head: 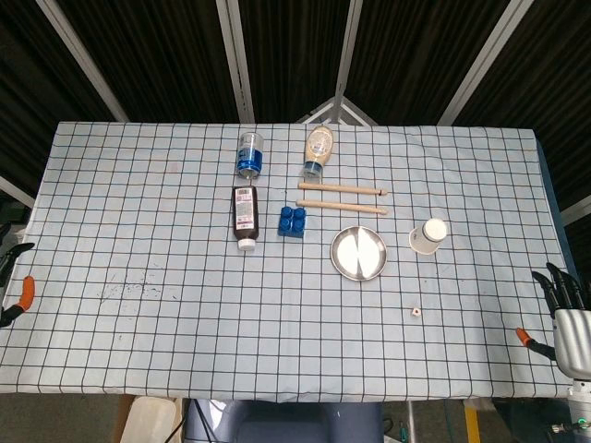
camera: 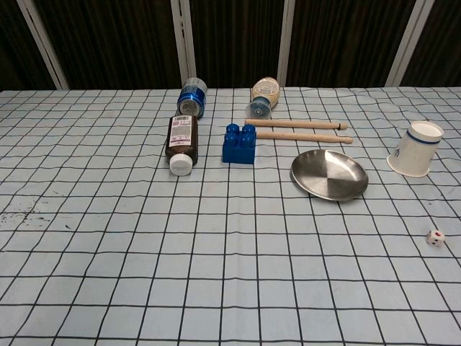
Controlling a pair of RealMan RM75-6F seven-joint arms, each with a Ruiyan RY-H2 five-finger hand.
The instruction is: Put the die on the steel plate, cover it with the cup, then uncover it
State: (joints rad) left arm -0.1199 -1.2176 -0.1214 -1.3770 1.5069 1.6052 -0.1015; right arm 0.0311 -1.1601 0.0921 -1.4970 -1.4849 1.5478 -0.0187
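Note:
A small white die (head: 416, 312) (camera: 435, 238) lies on the checked cloth, in front of and to the right of the steel plate (head: 359, 253) (camera: 329, 174). The plate has nothing in it. A white paper cup (head: 429, 235) (camera: 415, 148) stands upside down just right of the plate. My right hand (head: 565, 318) hangs at the table's right edge, fingers apart, holding nothing, well right of the die. My left hand (head: 11, 277) shows only partly at the left edge of the head view. Neither hand appears in the chest view.
A dark brown bottle (head: 245, 217), a blue and silver drink can and a tan squeeze bottle (head: 318, 150) lie at the back centre. A blue building block (head: 292, 221) sits left of the plate. Two wooden sticks (head: 342, 197) lie behind the plate.

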